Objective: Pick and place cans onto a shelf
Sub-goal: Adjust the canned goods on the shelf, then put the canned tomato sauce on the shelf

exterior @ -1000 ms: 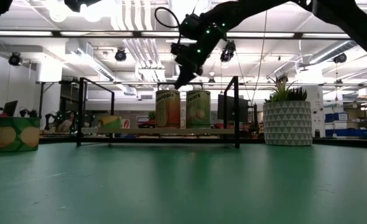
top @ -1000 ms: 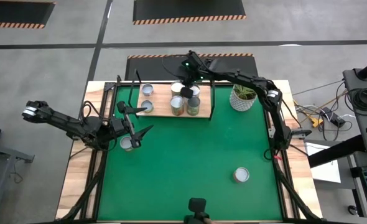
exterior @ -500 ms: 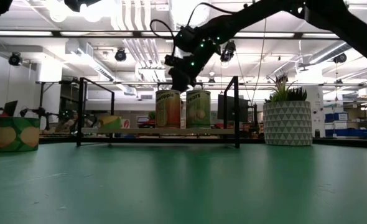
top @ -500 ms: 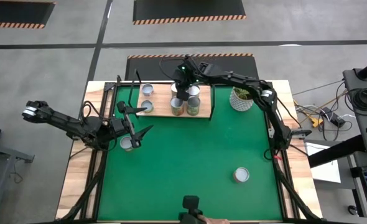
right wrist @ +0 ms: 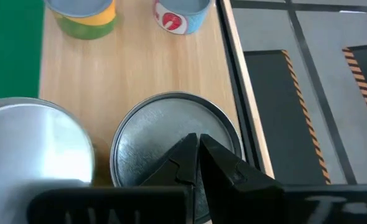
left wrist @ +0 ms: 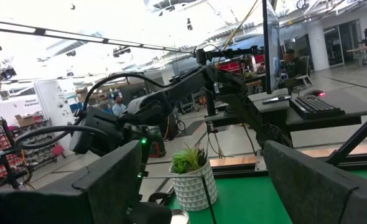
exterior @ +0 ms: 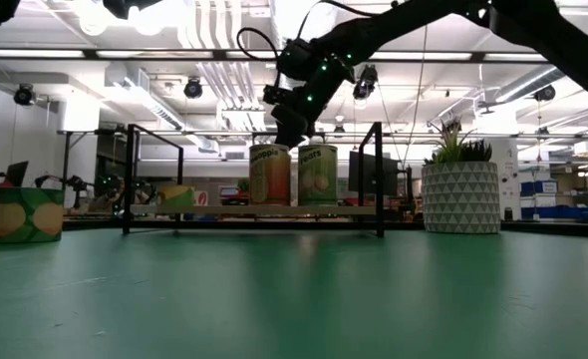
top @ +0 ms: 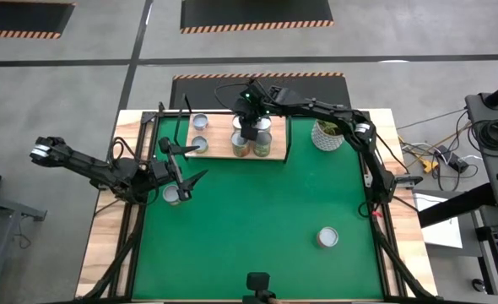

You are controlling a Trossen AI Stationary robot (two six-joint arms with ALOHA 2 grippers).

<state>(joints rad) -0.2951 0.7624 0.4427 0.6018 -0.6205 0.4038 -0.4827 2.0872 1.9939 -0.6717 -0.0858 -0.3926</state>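
Above shelf (top: 219, 145), right gripper (right wrist: 198, 163) fingers pressed together over can (right wrist: 165, 134); left gripper (top: 184, 175) spread

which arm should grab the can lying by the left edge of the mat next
Left. Its open hand sits right beside that can, while the right hand is shut over the cans on the shelf.

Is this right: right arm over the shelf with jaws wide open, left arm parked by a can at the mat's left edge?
Not quite. The right wrist view shows the right gripper shut, fingertips together above a can on the shelf. The left gripper does wait by the left-edge can.
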